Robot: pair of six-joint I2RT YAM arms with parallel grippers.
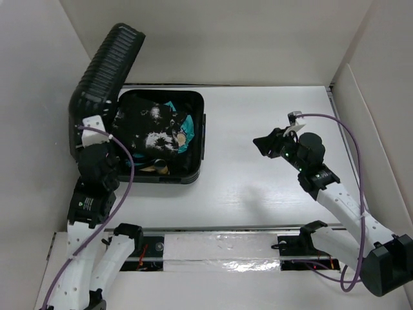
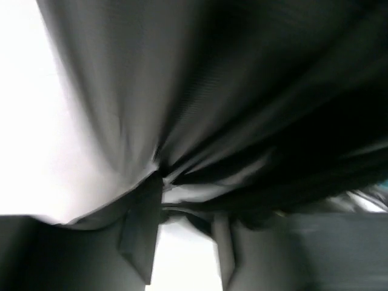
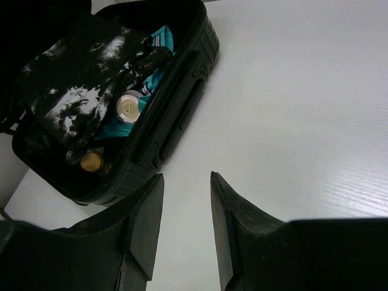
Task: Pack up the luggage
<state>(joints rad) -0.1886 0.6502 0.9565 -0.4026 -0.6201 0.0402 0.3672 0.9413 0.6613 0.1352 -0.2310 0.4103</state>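
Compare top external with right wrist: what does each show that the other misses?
Only top external: the raised lid's ribbed shell, with the left gripper at the lid's base, and the right arm from outside. Only right wrist: the side wall with its handle recess, and the right gripper close up, fingers apart with nothing between them. Both: the open luggage on the white table, holding a black-and-white garment and a teal item.
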